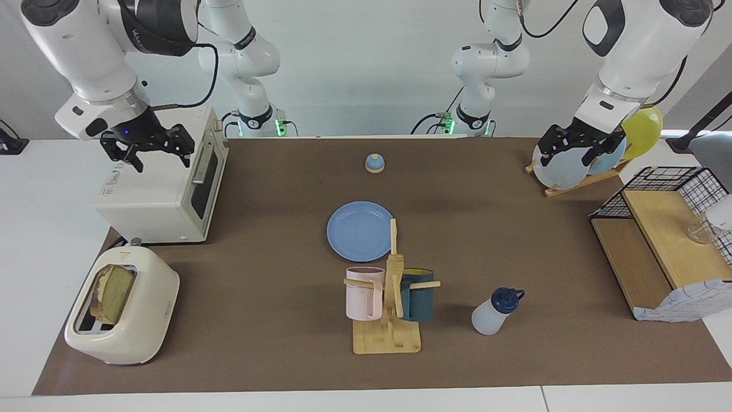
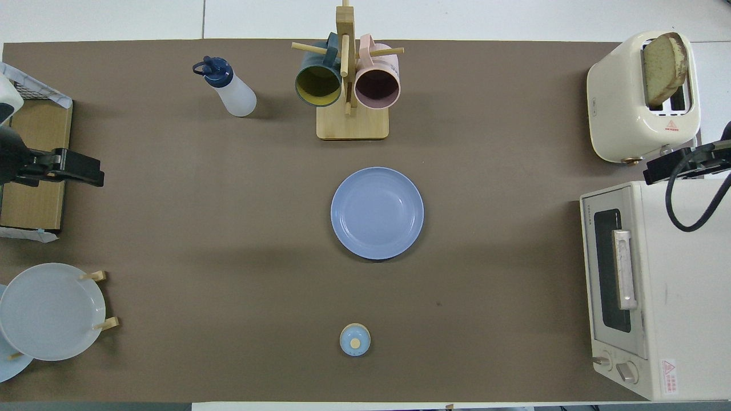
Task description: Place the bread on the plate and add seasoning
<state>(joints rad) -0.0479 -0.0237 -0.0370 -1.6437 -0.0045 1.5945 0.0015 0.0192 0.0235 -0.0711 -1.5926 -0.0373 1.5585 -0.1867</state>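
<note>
1. My right gripper (image 1: 147,150) hung in the air over the white toaster oven (image 1: 166,189) at the right arm's end of the table, its fingers spread wide and holding nothing.
2. My left gripper (image 1: 579,147) hung near the wooden shelf at the left arm's end, fingers spread wide as well, empty, farther from me than the pale plates (image 1: 563,167) and the yellow plate (image 1: 643,129) standing in their rack.
3. Both arms waited, clear of the task's things.
4. The blue plate (image 2: 377,212) lay flat and bare at the middle of the brown mat (image 2: 228,228).
5. Reading the overhead view as a clock dial centred on that plate, the bread (image 2: 662,68) sat at about two o'clock, standing upright in a slot of the cream toaster (image 2: 639,103), its upper part showing above the top.
6. The toaster oven stood at about four o'clock, nearer to me than the toaster and just beside it.
7. The seasoning (image 2: 228,88), a pale bottle with a dark blue cap, stood at about ten o'clock, well apart from the plate.
8. The wooden mug stand (image 2: 348,85) stood at twelve o'clock, farther from me than the plate, with a dark teal mug (image 2: 317,83) and a pink mug (image 2: 378,83) hung on its pegs.
9. The small blue bell (image 2: 354,339) sat at six o'clock, nearer to me than the plate.
10. A wooden shelf with a black wire basket (image 1: 675,189) stood at about nine o'clock, at the left arm's end.
</note>
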